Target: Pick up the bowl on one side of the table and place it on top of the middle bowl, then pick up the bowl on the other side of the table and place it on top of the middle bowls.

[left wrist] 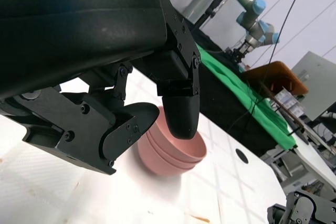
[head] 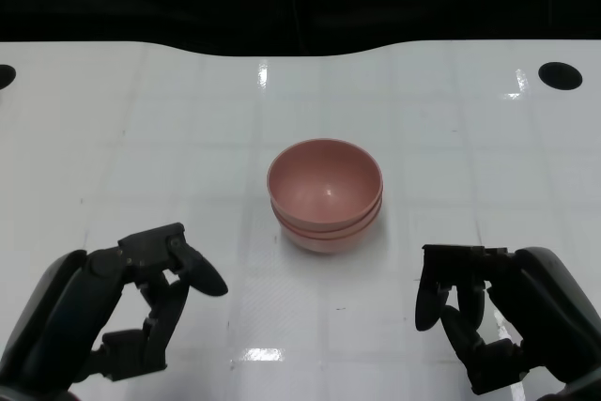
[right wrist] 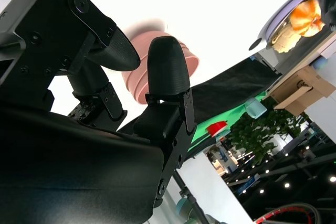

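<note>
A stack of pink bowls (head: 325, 192) stands nested in the middle of the white table (head: 131, 138); the left wrist view shows the stack (left wrist: 170, 153) beyond my fingers, and the right wrist view shows it (right wrist: 137, 85) partly hidden behind them. My left hand (head: 141, 307) hovers at the lower left, fingers apart and holding nothing, well clear of the stack. My right hand (head: 488, 312) sits at the lower right, likewise empty with its fingers closed. Both hands are about equally far from the bowls.
Two dark round holes (head: 560, 74) sit near the table's far corners. The table's far edge (head: 300, 49) meets a black backdrop. Beyond it, the left wrist view shows a green cloth (left wrist: 236, 93) and other robot arms (left wrist: 257, 19).
</note>
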Controlling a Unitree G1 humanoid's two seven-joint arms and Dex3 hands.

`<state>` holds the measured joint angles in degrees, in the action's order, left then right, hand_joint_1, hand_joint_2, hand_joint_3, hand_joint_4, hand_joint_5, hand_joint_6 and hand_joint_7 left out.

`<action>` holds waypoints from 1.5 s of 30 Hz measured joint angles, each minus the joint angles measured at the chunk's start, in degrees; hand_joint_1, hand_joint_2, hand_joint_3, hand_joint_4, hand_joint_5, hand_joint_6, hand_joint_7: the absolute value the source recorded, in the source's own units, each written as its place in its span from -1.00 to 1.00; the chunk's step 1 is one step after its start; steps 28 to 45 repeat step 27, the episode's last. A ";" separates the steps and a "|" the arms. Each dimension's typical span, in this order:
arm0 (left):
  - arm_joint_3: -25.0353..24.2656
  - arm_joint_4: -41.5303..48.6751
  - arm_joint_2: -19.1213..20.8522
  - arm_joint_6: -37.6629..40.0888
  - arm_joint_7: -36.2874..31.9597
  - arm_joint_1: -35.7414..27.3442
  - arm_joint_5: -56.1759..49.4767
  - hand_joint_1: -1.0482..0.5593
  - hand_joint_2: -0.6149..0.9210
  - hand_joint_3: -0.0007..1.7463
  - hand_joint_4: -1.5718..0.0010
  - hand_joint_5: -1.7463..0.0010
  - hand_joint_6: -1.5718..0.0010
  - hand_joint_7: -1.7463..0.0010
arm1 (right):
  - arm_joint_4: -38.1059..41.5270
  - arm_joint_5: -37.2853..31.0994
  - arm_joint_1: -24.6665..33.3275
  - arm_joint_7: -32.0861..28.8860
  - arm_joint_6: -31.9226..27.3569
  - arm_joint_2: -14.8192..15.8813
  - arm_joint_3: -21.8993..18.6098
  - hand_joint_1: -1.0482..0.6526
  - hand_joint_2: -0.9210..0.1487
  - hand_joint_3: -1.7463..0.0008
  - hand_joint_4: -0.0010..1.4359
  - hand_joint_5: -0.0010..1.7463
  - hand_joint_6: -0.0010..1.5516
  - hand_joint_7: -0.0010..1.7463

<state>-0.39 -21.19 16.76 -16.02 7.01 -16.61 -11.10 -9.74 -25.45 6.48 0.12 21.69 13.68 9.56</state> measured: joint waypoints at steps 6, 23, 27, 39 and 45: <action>-0.39 -0.16 -0.53 0.77 1.28 -1.65 2.66 0.21 0.32 0.55 -0.12 -0.97 0.04 -0.73 | 0.15 0.53 -0.05 0.42 0.03 0.17 -0.28 0.13 0.43 -0.91 0.31 1.00 0.06 0.75; -0.02 6.91 -3.76 0.76 2.38 -0.76 8.07 0.15 0.32 0.57 -0.12 -1.00 0.04 -0.79 | 2.03 1.20 -0.38 0.58 2.20 1.57 -1.69 0.12 0.46 -0.92 0.33 1.00 0.08 0.75; 0.00 9.00 -3.91 -0.92 2.37 0.16 7.67 0.14 0.32 0.57 -0.12 -1.00 0.04 -0.79 | 3.99 1.26 -1.19 0.58 3.87 1.70 -1.67 0.13 0.47 -0.91 0.32 1.00 0.08 0.76; 0.00 9.00 -3.91 -0.92 2.37 0.16 7.67 0.14 0.32 0.57 -0.12 -1.00 0.04 -0.79 | 3.99 1.26 -1.19 0.58 3.87 1.70 -1.67 0.13 0.47 -0.91 0.32 1.00 0.08 0.76; 0.00 9.00 -3.91 -0.92 2.37 0.16 7.67 0.14 0.32 0.57 -0.12 -1.00 0.04 -0.79 | 3.99 1.26 -1.19 0.58 3.87 1.70 -1.67 0.13 0.47 -0.91 0.32 1.00 0.08 0.76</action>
